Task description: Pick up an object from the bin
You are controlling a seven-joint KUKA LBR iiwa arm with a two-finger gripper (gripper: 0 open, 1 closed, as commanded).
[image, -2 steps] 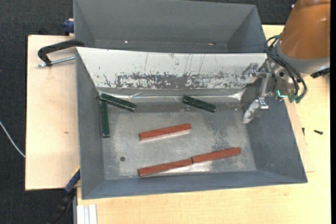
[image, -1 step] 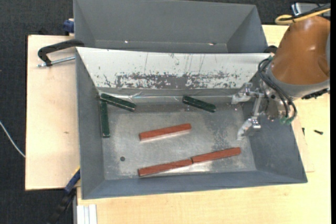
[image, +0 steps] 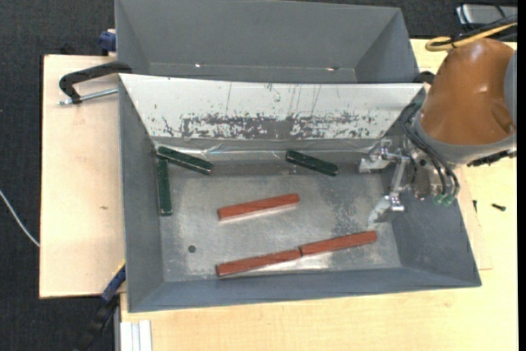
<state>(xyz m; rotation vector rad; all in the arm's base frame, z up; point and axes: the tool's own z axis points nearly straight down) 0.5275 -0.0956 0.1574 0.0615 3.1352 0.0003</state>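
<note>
Pincer spread wide, gripping nothing, near the right-hand red bar.

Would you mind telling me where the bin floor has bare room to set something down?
The widest bare patch lies between the middle red bar and the end effector. Another sits between the green bar along the left wall and that red bar. The front is crowded: two red bars lie nearly end to end there.

Flat red-brown bar, lower right
</note>
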